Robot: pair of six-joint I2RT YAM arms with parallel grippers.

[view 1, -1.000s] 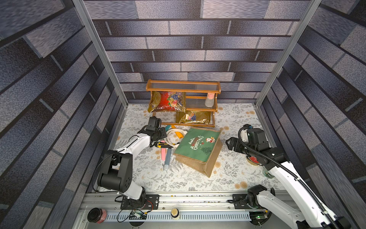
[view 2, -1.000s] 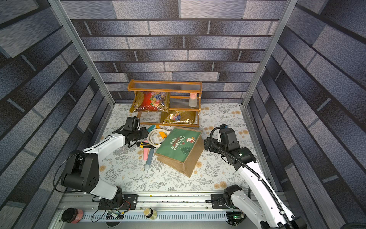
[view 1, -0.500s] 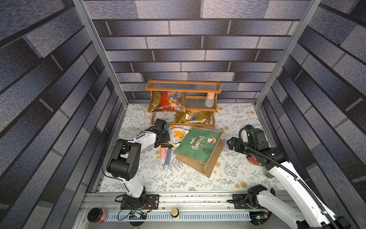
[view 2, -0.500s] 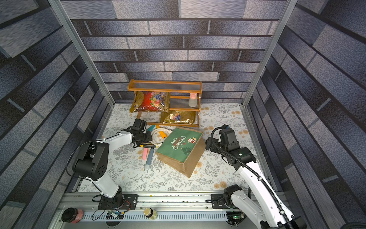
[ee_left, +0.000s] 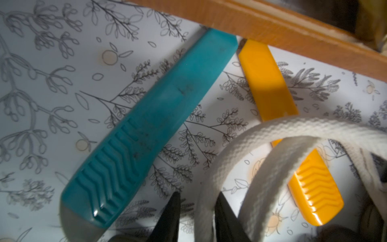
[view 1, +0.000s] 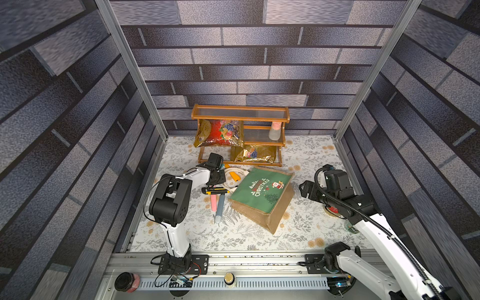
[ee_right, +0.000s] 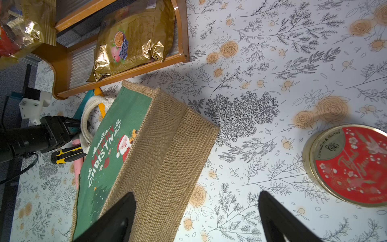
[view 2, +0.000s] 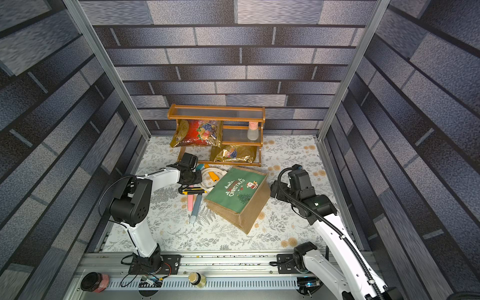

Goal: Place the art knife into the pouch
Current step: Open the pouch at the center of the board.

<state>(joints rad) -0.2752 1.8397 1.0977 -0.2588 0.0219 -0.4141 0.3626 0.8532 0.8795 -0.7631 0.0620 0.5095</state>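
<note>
Floral mat point(view 1: 306, 155) holds the yellow-black knife point(view 1: 217, 191) just beside the mouth of the toppled pouch point(view 1: 259, 192), so the left gripper point(ee_left: 199, 211), jaws narrow astride the pouch's handle point(ee_left: 261, 134), clamped or not I cannot tell, might drag the pouch over it; right gripper point(ee_right: 195, 193) gapes empty.

Both top views: even overhead light. The floral tablecloth point(view 1: 306, 155) is bright and the walls are dimmer. Straight frame posts splay toward the edges from wide-lens distortion. Right wrist view: sharp, with glare on the foil snack bag point(ee_right: 134, 42) and a soft shadow beside the pouch point(ee_right: 163, 146). Left wrist view: dim and bluish. The dark fingers point(ee_left: 171, 213) are out of focus, probably too close.
</note>
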